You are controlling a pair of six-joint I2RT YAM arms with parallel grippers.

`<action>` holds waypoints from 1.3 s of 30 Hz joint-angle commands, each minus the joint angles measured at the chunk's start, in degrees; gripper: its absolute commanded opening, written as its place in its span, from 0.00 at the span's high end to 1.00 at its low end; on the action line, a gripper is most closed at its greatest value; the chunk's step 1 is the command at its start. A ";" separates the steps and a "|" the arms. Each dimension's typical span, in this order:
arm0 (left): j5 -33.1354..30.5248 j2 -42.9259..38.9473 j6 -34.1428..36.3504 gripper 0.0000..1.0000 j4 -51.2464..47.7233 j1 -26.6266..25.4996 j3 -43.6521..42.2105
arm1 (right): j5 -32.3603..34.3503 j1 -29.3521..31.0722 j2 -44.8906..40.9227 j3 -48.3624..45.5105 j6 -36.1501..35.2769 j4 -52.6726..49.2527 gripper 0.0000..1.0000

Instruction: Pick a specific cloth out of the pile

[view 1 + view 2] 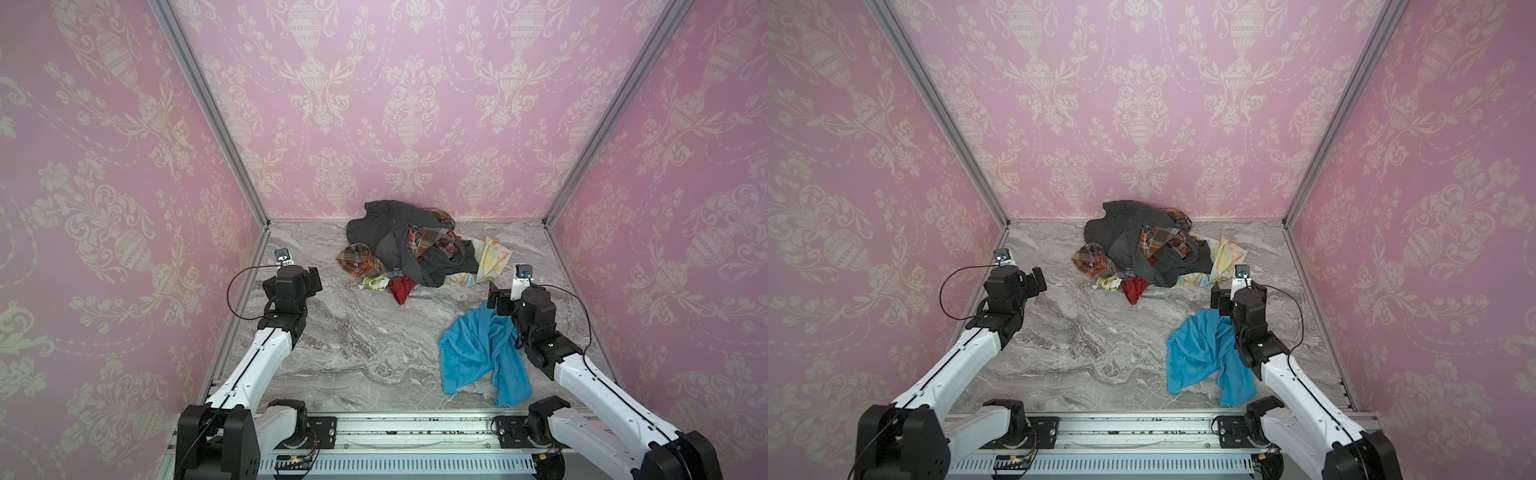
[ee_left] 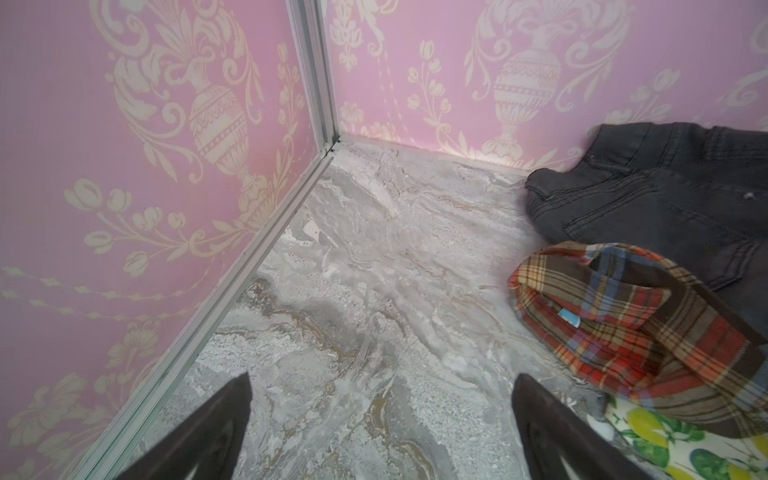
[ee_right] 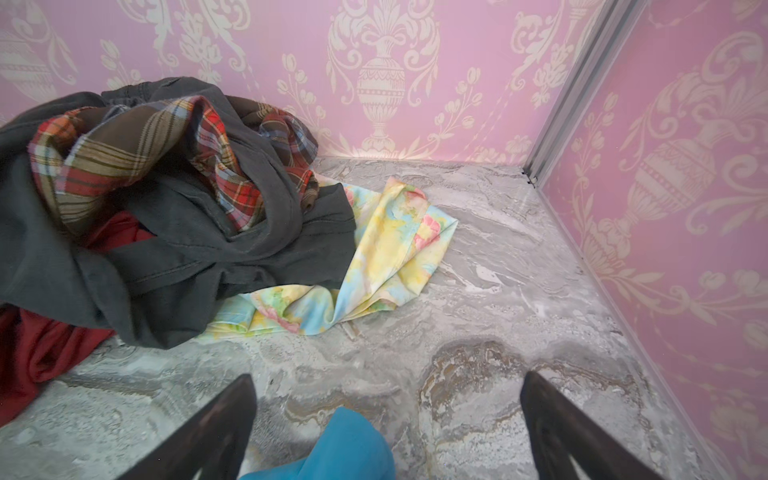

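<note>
The cloth (image 1: 478, 357) lies crumpled on the marble table (image 1: 353, 345), well apart from the pile (image 1: 411, 245) further back, its edge under the right gripper (image 3: 385, 375), which like the left gripper (image 2: 382, 375) is spread wide, the 2 empty.

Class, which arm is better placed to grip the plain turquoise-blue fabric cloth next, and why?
Right: the right gripper is open with the turquoise-blue cloth just beneath it; the left gripper, also open, sits across the marbled table by the mixed-garment pile.
</note>
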 commanded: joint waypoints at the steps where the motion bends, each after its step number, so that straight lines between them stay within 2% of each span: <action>1: 6.34 -0.17 3.03 0.01 5.48 2.47 -3.45 | -0.90 -2.54 2.51 -2.81 -4.17 11.51 0.00; 4: 6.87 1.87 4.23 0.00 8.94 3.76 -5.81 | -5.35 -5.76 6.78 -6.40 -2.36 21.25 0.00; 6: 7.96 4.00 5.01 0.01 12.16 4.34 -7.35 | -6.07 -6.23 10.56 -7.05 -2.93 25.47 0.00; 15: 13.21 15.13 10.39 0.01 39.16 4.44 -16.93 | -10.04 -7.23 27.22 -9.27 -3.76 42.63 0.00; 17: 14.72 17.87 11.36 0.01 41.34 4.62 -16.78 | -10.62 -7.45 30.51 -8.97 -3.86 45.42 0.00; 20: 14.30 18.03 10.00 0.01 37.84 4.62 -15.05 | -11.81 -9.15 31.70 -9.39 -1.93 46.82 0.00; 22: 14.07 19.20 8.64 0.01 44.18 4.62 -17.07 | -13.80 -9.44 35.58 -8.96 -2.55 50.41 0.00; 25: 15.86 25.31 8.57 0.01 53.61 4.35 -19.61 | -14.45 -10.15 34.97 -7.42 -1.67 45.96 0.00; 27: 13.61 31.08 8.79 0.01 60.18 4.18 -18.83 | -14.60 -10.32 34.95 -7.12 -1.61 45.29 0.00; 28: 10.14 30.28 7.39 0.01 57.23 4.17 -17.32 | -14.64 -10.43 35.04 -6.31 -1.48 44.10 0.00; 29: 9.37 28.13 6.69 0.01 49.61 4.07 -15.84 | -15.33 -10.93 35.14 -5.59 -1.15 42.85 0.00; 30: 8.89 27.80 6.79 0.01 47.32 3.75 -15.28 | -16.70 -12.00 34.96 -4.46 -0.29 40.14 0.00; 32: 8.64 30.81 8.10 0.01 56.21 3.58 -16.87 | -19.98 -13.80 35.05 -3.90 1.04 39.50 0.00; 34: 8.66 28.94 7.35 0.01 50.90 3.56 -15.93 | -19.88 -13.71 35.04 -3.93 0.96 39.45 0.00; 37: 8.38 30.50 8.28 0.01 55.60 3.39 -16.80 | -20.01 -13.76 35.07 -4.10 0.98 39.72 0.00; 39: 8.36 29.64 8.03 0.01 52.97 3.30 -16.39 | -19.96 -13.71 35.01 -4.16 1.01 39.88 0.00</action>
